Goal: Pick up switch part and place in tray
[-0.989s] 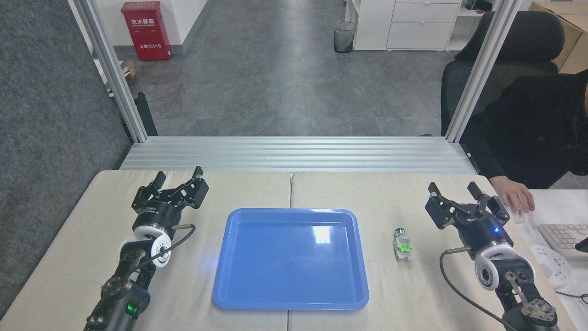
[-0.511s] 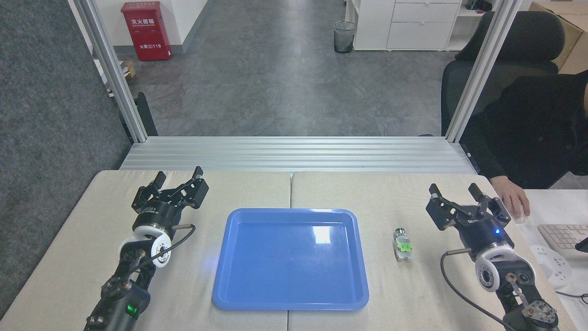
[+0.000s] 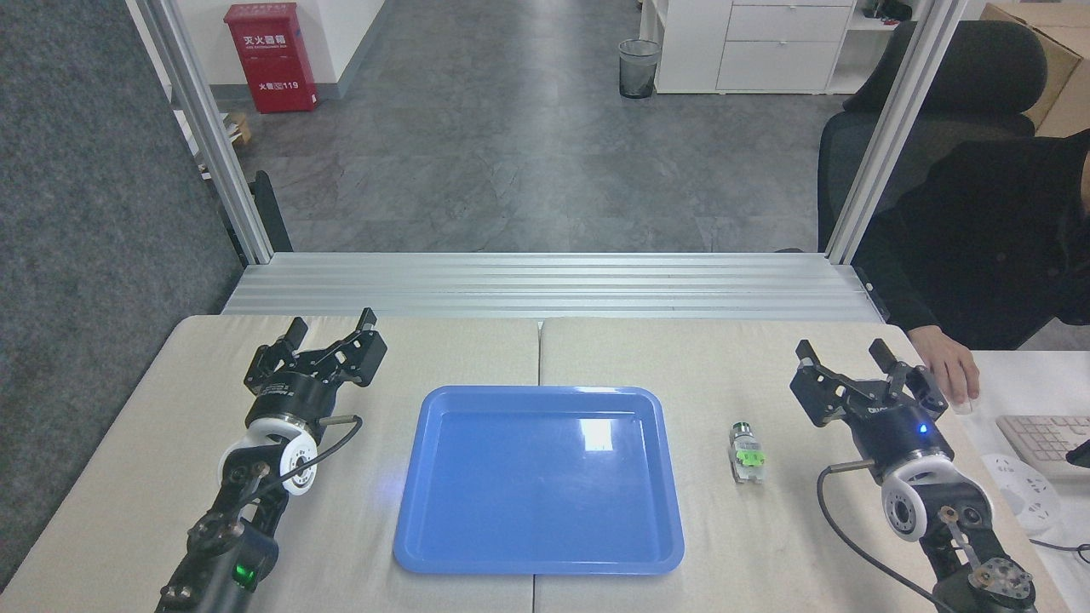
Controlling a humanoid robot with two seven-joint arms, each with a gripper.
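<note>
The switch part (image 3: 745,454) lies on the beige table just right of the tray, its dark metal end pointing away from me, green piece in the middle and whitish base nearest me. The blue tray (image 3: 409,511) sits in the table's middle with nothing in it. My right gripper (image 3: 840,349) hovers open to the right of the switch part and slightly farther back, nothing between its fingers. My left gripper (image 3: 330,323) is open left of the tray, also holding nothing.
A person in dark clothing sits at the right, a hand (image 3: 952,371) resting on a mouse close to my right gripper. A keyboard (image 3: 1046,443) lies at the right edge. Aluminium frame posts (image 3: 209,136) and a ribbed rail (image 3: 545,285) bound the table's far side.
The person's hand has slid slightly toward the right gripper side on the mouse; my right gripper shifted a hair. Left arm, tray and switch part have not moved.
</note>
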